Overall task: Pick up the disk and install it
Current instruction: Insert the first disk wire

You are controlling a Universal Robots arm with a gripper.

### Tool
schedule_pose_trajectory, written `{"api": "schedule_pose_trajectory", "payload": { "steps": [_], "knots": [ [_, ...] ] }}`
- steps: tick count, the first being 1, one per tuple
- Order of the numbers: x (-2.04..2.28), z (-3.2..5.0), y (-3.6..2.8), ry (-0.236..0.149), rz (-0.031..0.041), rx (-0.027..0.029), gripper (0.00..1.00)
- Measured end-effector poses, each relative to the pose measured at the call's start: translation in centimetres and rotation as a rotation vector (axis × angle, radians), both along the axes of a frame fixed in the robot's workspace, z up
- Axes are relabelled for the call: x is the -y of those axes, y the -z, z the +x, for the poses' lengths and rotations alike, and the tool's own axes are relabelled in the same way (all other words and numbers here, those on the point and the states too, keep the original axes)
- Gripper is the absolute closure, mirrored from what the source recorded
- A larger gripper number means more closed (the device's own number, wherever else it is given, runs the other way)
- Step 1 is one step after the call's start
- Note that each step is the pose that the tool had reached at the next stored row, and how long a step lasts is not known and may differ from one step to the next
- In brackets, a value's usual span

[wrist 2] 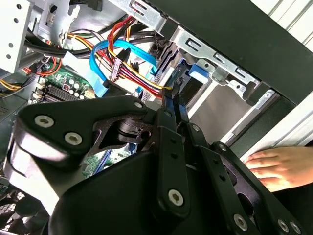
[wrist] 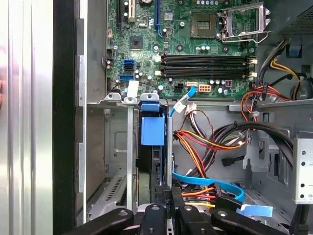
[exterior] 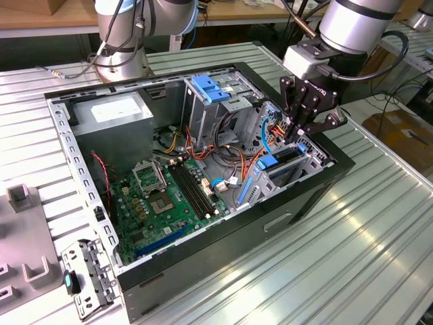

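**While the gripper stands low in the drive bay, the disk sits on edge beneath it**

As the exterior view shows, the arm reaches down into the open computer case [exterior: 298, 196], which lies on its side on a ribbed metal table [exterior: 365, 257]. We see the gripper [exterior: 302, 132] at the case's corner on the exterior view's right, low over the metal bay there. The disk [exterior: 281, 161] stands on edge in that bay, its blue plastic showing between the bay's silver walls.

In the first wrist view the disk [wrist: 150, 156] sits upright in a narrow slot, a blue tab at its far end and its dark body running toward the gripper [wrist: 167, 191]. Red, yellow and orange cables [wrist: 205, 142] and a flat blue one pass just beside the slot.

In the second wrist view the gripper [wrist 2: 172, 100] has its two slim fingers [wrist 2: 167, 105] drawn close together, tips down at the near end of the slot. We cannot tell whether the tips touch the disk.

A person's hand [wrist 2: 274, 166] rests flat just outside the case's black wall.

Elsewhere in the case, the green motherboard [exterior: 169, 196] lies in the middle. A grey box with a white sticker [exterior: 111, 115] fills the far corner, and a blue-handled metal cage [exterior: 210, 95] stands beside it.
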State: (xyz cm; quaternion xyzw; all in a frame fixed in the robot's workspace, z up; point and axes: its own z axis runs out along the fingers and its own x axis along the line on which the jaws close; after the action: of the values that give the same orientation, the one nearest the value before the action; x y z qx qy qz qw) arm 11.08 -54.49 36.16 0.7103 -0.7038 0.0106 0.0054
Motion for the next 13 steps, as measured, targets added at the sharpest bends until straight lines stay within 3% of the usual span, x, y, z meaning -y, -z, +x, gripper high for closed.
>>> {"api": "schedule_pose_trajectory", "payload": {
  "steps": [7, 10, 13],
  "knots": [
    [0.0, -0.06, 0.0, 0.0, 0.0, 0.0, 0.84],
    [0.41, -0.07, 0.19, 0.004, -0.0001, 0.0, 0.84],
    [0.44, -0.07, 0.34, 0.004, -0.0018, 0.0, 0.84]
  ]
}}
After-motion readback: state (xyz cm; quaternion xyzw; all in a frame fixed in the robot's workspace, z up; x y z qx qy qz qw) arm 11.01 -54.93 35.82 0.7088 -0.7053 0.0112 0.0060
